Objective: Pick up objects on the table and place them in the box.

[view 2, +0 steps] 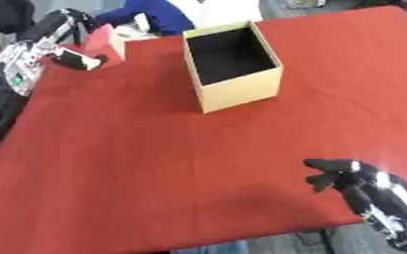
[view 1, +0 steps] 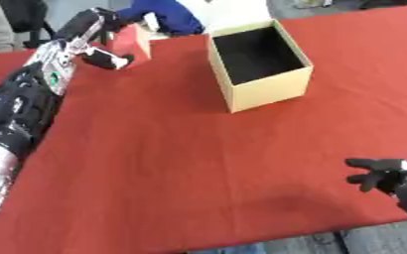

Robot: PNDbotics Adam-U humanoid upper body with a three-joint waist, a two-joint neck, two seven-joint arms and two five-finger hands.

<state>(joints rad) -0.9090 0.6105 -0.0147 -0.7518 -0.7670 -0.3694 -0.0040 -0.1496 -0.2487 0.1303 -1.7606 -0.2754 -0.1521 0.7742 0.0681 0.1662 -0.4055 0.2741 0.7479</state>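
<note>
A tan cardboard box (view 1: 271, 92) with a dark inside stands open on the red table (view 1: 181, 163), right of centre at the back. My left hand (view 1: 101, 34) reaches to the far left and its fingers and thumb curl round a small red box (view 1: 132, 40) with a pale side. The red box sits left of the tan box, apart from it. My right hand (view 2: 350, 182) hovers open near the lower right corner, fingers relaxed, holding nothing.
Beyond the table's far edge lie a blue cloth (view 1: 165, 15) and a white object (view 1: 229, 11). The table's front edge (view 1: 268, 238) runs along the bottom, with grey floor past it.
</note>
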